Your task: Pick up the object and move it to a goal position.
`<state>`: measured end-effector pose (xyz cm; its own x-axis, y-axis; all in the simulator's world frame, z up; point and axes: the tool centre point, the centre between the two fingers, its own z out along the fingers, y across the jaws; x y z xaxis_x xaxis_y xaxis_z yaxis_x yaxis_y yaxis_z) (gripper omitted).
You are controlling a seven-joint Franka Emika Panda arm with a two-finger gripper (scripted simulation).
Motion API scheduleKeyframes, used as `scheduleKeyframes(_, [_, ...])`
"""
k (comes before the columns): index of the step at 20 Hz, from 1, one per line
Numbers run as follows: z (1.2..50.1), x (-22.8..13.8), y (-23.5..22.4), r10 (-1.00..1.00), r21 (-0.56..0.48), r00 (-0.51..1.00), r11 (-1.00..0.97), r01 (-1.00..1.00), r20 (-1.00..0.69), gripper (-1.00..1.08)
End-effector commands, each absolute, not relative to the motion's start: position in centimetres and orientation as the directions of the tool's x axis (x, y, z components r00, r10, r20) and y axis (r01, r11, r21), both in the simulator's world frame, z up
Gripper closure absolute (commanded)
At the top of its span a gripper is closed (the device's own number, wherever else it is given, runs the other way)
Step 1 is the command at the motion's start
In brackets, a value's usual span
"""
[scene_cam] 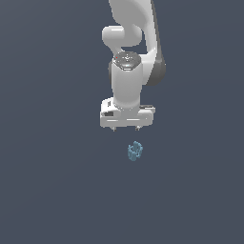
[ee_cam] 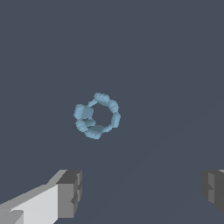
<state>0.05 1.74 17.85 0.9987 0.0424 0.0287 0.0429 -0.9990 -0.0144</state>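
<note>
One white Panda arm [scene_cam: 127, 66] hangs straight down in the exterior view against a flat dark slate-grey surface, its wrist body upright and the broad white hand at its lower end. The gripper [scene_cam: 126, 129] shows only as two short dark tips poking out beneath that hand, set well apart near the hand's two ends. Just below it, and a little toward the exterior view's right, lies the object [scene_cam: 135, 151], a small light-blue matte cluster of rounded lumps, much narrower than the hand above it and not touching either tip. In the wrist view the object [ee_cam: 96, 115] reads more clearly as a ring of knobbly rounded ridges joined around a dark hollow centre, with one side thicker and blockier than the rest. The same view shows the gripper [ee_cam: 142, 192] with its jaws spread wide: one grey fingertip [ee_cam: 70, 194] on a white finger stands at one edge of the picture and the other grey pad sits at the opposite edge, partly cut off by the frame. Nothing lies between them; the gap shows only bare grey ground, and the ring sits clear of both pads, beyond the line joining them. How high the jaws stand above the ring cannot be judged, since the plain background gives no shadow or edge.
</note>
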Motion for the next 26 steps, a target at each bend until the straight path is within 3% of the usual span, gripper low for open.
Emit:
scheduleKeyframes(1, [17.9,0.0,1.7,0.042,-0.014,0.999,-0.999,0.043,0.029,-0.92])
scheduleKeyframes(11, [16.6,-0.9,5.1,0.115,-0.014,0.993,-0.993,0.115,-0.006,-0.92])
scheduleKeyframes(26, [16.3,-0.4,5.1,0.021,-0.015,1.000,-1.000,0.021,-0.006,-0.92])
